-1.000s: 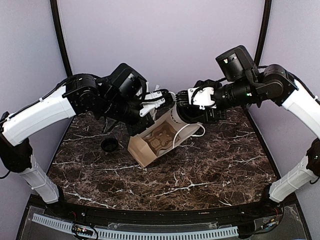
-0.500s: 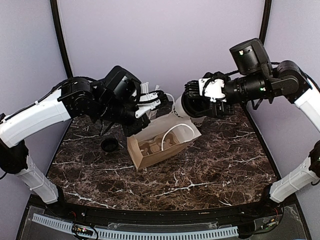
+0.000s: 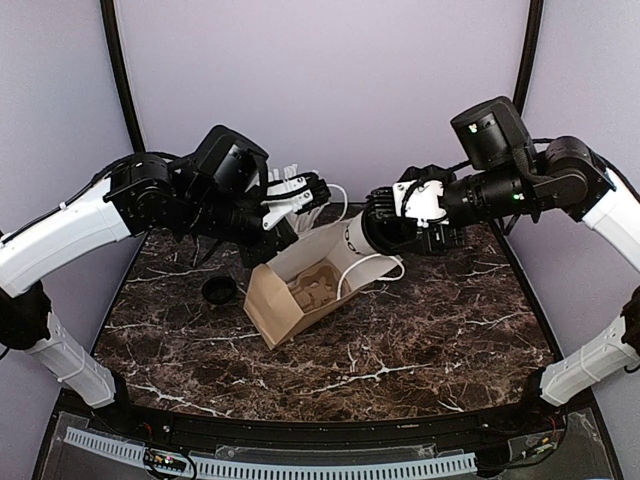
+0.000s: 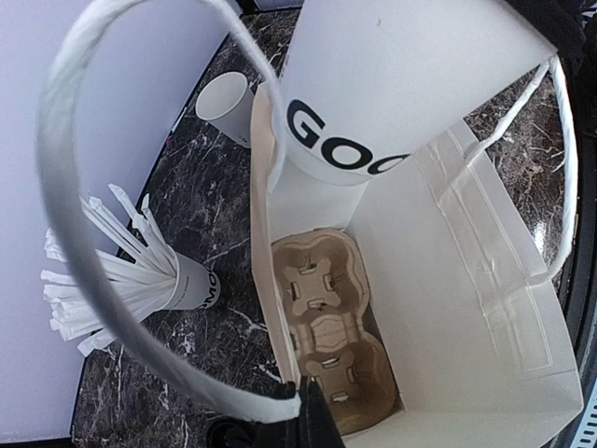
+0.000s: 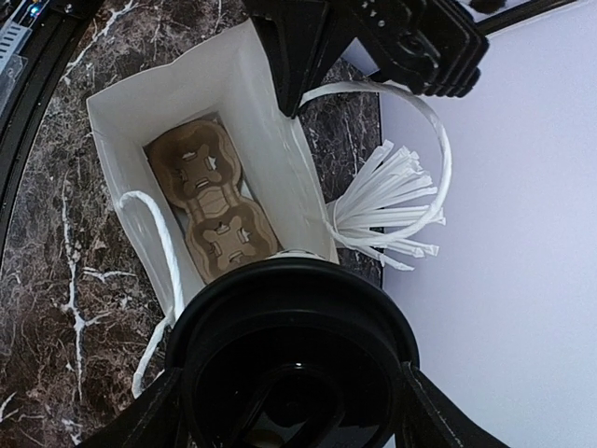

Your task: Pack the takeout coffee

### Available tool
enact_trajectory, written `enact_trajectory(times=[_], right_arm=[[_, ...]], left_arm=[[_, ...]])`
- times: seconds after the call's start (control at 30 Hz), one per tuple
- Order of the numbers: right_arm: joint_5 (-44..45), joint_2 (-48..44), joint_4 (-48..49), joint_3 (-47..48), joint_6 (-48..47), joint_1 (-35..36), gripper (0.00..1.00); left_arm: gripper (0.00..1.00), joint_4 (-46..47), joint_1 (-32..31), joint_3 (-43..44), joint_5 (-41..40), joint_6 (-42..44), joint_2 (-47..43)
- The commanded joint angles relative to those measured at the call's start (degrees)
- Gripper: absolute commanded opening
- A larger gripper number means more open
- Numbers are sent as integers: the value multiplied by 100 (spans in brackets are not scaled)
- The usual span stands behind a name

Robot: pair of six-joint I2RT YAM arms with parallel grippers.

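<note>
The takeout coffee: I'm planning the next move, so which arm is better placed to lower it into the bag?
Right. The right gripper holds the takeout coffee at the open mouth of the bag; the left gripper is shut on its handle.

My worktop (image 3: pixel 430 340) is dark brown marble with white veins. Plain pale lilac walls (image 3: pixel 330 90) enclose its far edge and sides. Black posts (image 3: pixel 119 70) stand at its far corners.

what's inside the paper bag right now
A brown two-slot cup carrier lies flat on the bottom of the paper bag, both slots empty. The takeout coffee, at the bag's mouth, covers the far end of the inside.
</note>
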Motion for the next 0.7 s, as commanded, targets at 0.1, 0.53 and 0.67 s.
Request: enact_trajectory(times=[0.1, 0.53, 0.67], right_arm=[[-530, 187, -302, -19, 143, 108, 43], [-746, 572, -325, 542, 336, 114, 43], [-809, 642, -304, 570, 390, 115, 43]], left_arm=[[0, 422, 11, -131, 279, 73, -299], [57, 1331, 2, -624, 80, -653, -1478], [62, 1430, -11, -1115, 1295, -1099, -1710]])
